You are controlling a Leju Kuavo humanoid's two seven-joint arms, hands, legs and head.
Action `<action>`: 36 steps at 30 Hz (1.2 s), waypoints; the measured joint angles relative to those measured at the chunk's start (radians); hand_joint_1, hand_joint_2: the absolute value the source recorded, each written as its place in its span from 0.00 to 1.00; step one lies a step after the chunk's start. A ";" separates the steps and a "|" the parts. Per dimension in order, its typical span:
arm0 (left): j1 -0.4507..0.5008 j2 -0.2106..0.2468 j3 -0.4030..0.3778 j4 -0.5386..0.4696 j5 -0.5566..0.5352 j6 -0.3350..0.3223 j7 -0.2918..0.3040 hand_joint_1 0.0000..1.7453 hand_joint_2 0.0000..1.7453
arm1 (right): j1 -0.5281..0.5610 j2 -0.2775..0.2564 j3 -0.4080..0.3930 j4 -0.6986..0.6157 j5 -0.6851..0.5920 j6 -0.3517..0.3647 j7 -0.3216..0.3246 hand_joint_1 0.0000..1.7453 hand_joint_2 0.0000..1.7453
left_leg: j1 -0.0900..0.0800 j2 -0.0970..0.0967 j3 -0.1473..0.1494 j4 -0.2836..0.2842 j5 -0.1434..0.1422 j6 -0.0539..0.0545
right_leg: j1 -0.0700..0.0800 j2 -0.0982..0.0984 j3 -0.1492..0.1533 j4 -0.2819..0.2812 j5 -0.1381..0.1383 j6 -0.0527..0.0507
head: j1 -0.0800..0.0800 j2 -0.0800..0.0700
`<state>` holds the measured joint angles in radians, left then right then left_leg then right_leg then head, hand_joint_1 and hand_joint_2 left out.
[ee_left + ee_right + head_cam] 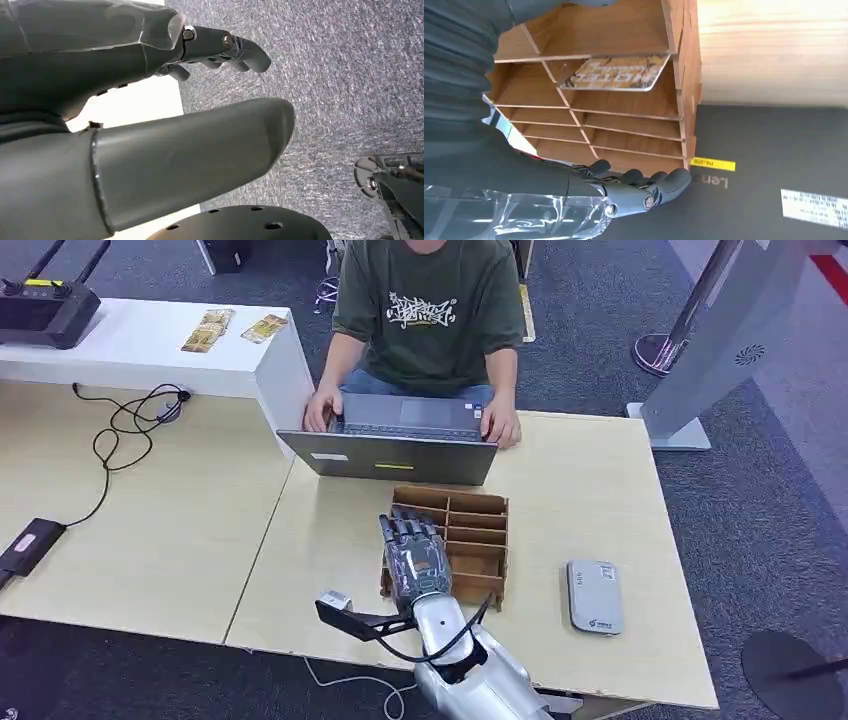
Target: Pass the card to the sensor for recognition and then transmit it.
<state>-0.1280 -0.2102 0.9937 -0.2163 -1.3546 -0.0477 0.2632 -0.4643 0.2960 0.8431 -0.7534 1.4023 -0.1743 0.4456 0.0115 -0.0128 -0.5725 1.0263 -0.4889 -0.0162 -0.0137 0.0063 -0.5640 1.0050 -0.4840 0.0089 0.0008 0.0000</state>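
Right hand (412, 552) hovers palm-down over the left side of the wooden slotted rack (478, 540), fingers (644, 192) stretched fwd w/ tips slightly curled, nothing held. Card (616, 74) stands in one of the rack's slots, patterned face showing, not touching the hand. Left hand (150, 125) hangs over grey carpet beside a table edge, thumb straight, fingers stretched out w/ tips slightly bent, nothing in it. Rack sits on the light wood table (590, 495), just in front of a grey laptop (400, 440) that a person (430, 310) types on. Grey sensor (594, 596) lies flat on the table to the rack's right, apart from it.
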 joint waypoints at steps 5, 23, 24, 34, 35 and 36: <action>0.002 0.000 0.007 0.000 0.008 0.007 -0.003 0.00 0.00 | 0.002 -0.001 0.000 -0.013 0.000 0.029 0.004 0.00 1.00 | 0.000 0.000 0.000 0.000 0.000 0.000 | 0.000 0.000 0.000 0.000 0.000 0.000 | 0.000 0.000; 0.004 0.000 0.028 0.000 0.012 0.015 -0.007 0.00 0.00 | 0.081 -0.056 -0.004 -0.124 -0.020 0.026 0.035 0.00 1.00 | 0.000 0.000 0.000 0.000 0.000 0.000 | 0.000 0.000 -0.001 0.000 0.000 0.000 | 0.000 0.000; 0.004 0.000 0.029 0.000 0.010 0.015 -0.007 0.00 0.00 | 0.089 -0.060 -0.004 -0.126 -0.020 0.021 0.038 0.00 1.00 | 0.000 0.000 0.000 0.000 0.000 0.000 | 0.000 0.000 -0.001 0.000 0.000 0.000 | 0.000 0.000; 0.004 -0.005 0.030 0.000 -0.002 0.015 -0.007 0.00 0.00 | 0.139 -0.081 -0.011 -0.138 -0.031 0.006 0.045 0.00 1.00 | 0.000 0.001 0.000 0.000 0.000 0.000 | 0.000 0.000 -0.001 0.000 0.000 0.000 | 0.000 0.000; 0.003 -0.005 0.030 0.000 -0.003 0.015 -0.007 0.00 0.00 | 0.140 -0.082 -0.011 -0.138 -0.032 0.006 0.045 0.00 1.00 | 0.000 0.001 0.000 0.000 0.000 0.000 | 0.000 0.000 -0.001 0.000 0.000 0.000 | 0.000 0.000; 0.003 -0.005 0.030 0.000 -0.003 0.015 -0.006 0.00 0.00 | 0.141 -0.082 -0.012 -0.138 -0.032 0.005 0.045 0.00 1.00 | 0.000 0.001 0.000 0.000 0.000 0.000 | 0.000 0.000 -0.001 0.000 0.000 0.000 | 0.000 0.000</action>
<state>-0.1251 -0.2155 1.0239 -0.2163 -1.3573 -0.0328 0.2571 -0.3233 0.2136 0.8309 -0.8919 1.3703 -0.1690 0.4906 0.0114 -0.0119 -0.5726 1.0263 -0.4890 -0.0162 -0.0137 0.0067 -0.5651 1.0048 -0.4840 0.0089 0.0008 0.0000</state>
